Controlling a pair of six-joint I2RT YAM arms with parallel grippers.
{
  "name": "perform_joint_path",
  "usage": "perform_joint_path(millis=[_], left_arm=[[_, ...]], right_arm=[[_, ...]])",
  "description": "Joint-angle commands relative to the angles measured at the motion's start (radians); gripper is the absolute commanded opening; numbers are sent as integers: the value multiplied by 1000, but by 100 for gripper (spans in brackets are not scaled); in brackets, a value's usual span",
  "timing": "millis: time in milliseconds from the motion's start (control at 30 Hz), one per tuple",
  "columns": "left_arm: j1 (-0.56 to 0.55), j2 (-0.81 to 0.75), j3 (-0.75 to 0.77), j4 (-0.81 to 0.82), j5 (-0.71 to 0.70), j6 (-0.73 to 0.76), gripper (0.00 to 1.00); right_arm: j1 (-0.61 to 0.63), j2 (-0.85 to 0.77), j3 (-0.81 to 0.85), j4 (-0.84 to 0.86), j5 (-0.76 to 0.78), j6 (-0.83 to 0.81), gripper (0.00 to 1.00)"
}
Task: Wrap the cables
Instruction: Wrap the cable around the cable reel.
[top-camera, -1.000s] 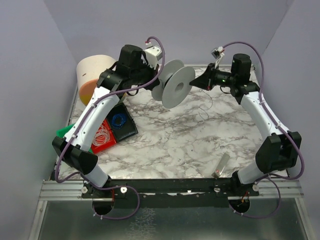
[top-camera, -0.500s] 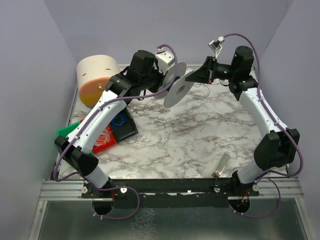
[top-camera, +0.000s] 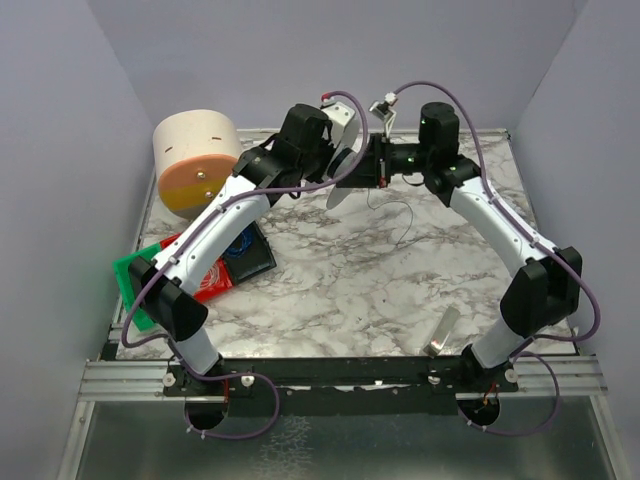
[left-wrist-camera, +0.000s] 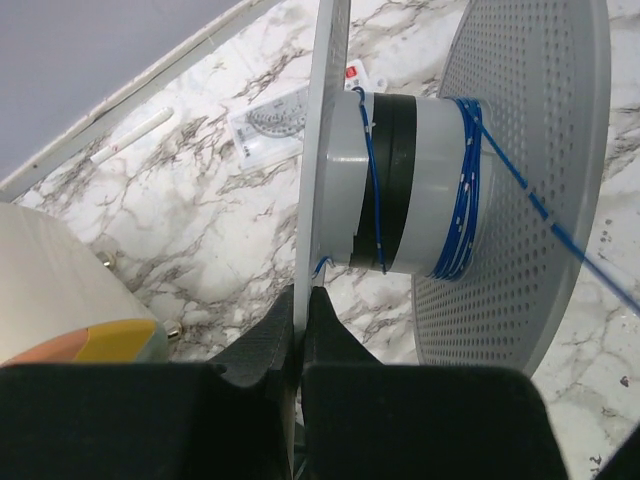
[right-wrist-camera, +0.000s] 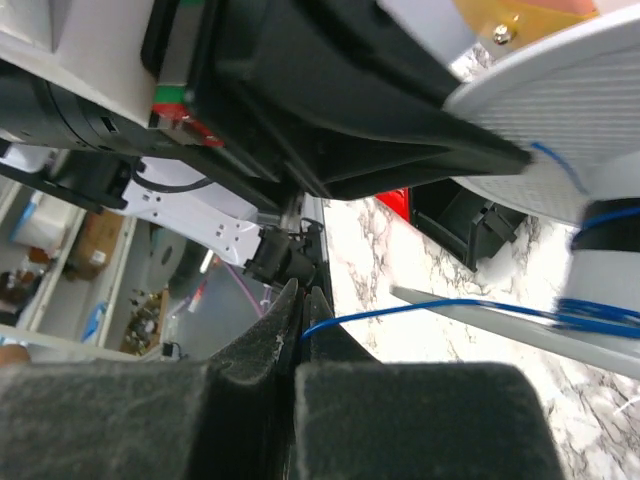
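My left gripper (top-camera: 315, 162) is shut on the thin perforated flange (left-wrist-camera: 325, 150) of a grey spool (top-camera: 342, 188) and holds it above the back of the table. In the left wrist view (left-wrist-camera: 300, 300) the flange stands edge-on between the fingers. The cable (left-wrist-camera: 560, 225), a very thin blue wire, has a few turns on the white hub (left-wrist-camera: 430, 190) beside the other flange (left-wrist-camera: 530, 150). My right gripper (top-camera: 372, 165) is right beside the spool. In the right wrist view (right-wrist-camera: 303, 300) it is shut on the wire (right-wrist-camera: 420, 313). Loose wire (top-camera: 403, 218) hangs down to the table.
A cream and orange roll (top-camera: 195, 160) stands at the back left. A green tray (top-camera: 135, 285), a red bin (top-camera: 210, 275) and a black bin (top-camera: 245, 248) with small coils lie left. A grey stick (top-camera: 443, 330) lies front right. A protractor (left-wrist-camera: 270, 120) and a white pen (left-wrist-camera: 130, 138) lie at the back.
The left arm turned the spool edge-on to the top camera. The right gripper moved left with the wire until it is beside the spool.
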Motion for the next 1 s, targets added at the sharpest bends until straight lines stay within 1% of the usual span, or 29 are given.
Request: perform_joint_path(millis=[0,133,300,533,667,800,867,967], left_arm=[[20,55,46,35,-182,-63,0],[22,74,63,35,-192,-92,0],[59,78,94,31,-105,-155,0],[171,56,112,32,173,-251,0],[225,22,95,43,371,-281,0],[244,-14,80,46,519,-270,0],[253,-31,72,46,607,-266,0],[264,-57,64,46,687,-256,0]], right_arm=[[93,-33,1,-166,37,-216,1],[151,-24,-55,-189,87,-277,1],[201,-28,-139,-225,181,-402,1],[202,-25,-301,-118,295,-409,1],[201,-33,-367,-51,428,-399,0],[187,-47,-414,7,598,-361,0],[160,-45,-428,14,644,-330,1],[108,-38,-446,55,668,-284,0]])
